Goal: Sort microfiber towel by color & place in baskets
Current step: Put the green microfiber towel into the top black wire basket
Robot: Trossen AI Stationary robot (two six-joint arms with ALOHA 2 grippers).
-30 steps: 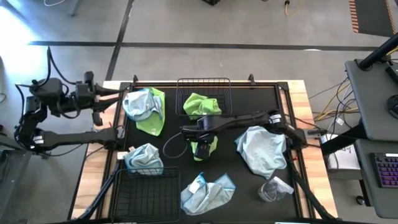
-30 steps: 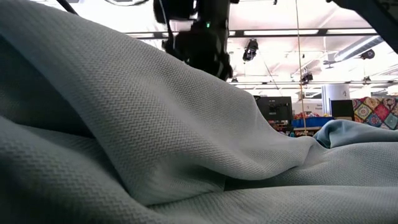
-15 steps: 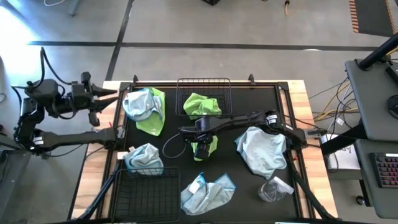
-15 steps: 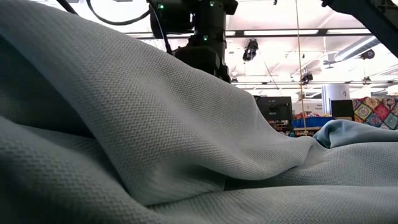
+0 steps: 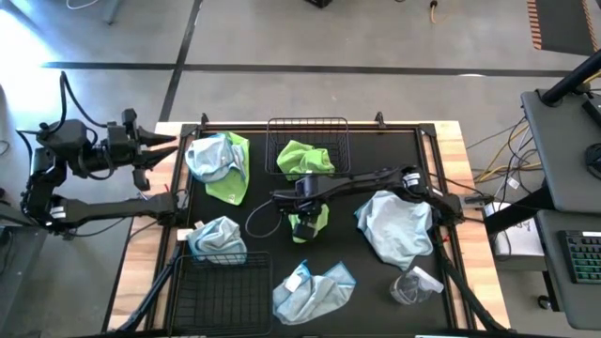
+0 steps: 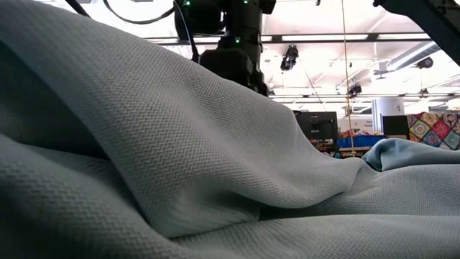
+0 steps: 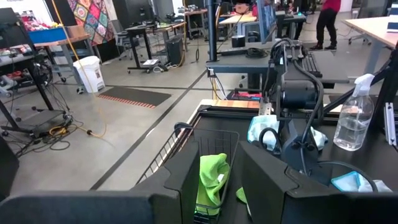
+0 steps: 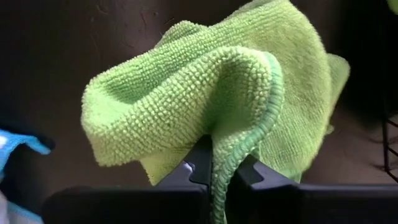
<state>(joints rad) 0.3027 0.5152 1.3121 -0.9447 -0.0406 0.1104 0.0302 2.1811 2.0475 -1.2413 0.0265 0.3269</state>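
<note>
Your right gripper (image 5: 308, 223) at frame centre is pinched shut on a green towel (image 8: 249, 93). The far basket (image 5: 310, 131), already holding green cloth, lies directly above it in the high view. The left gripper (image 5: 169, 150) waits upper left, part-open and empty.

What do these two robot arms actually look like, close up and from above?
Both are slim and black, built from jointed tube-like segments. The left arm ends in a chunky dark wrist block with black cables looping off it. The right arm also trails a black cable that curls onto the table. The right end effector has two flat, matte black fingers; the left end effector has broad, angular black ones.
</note>
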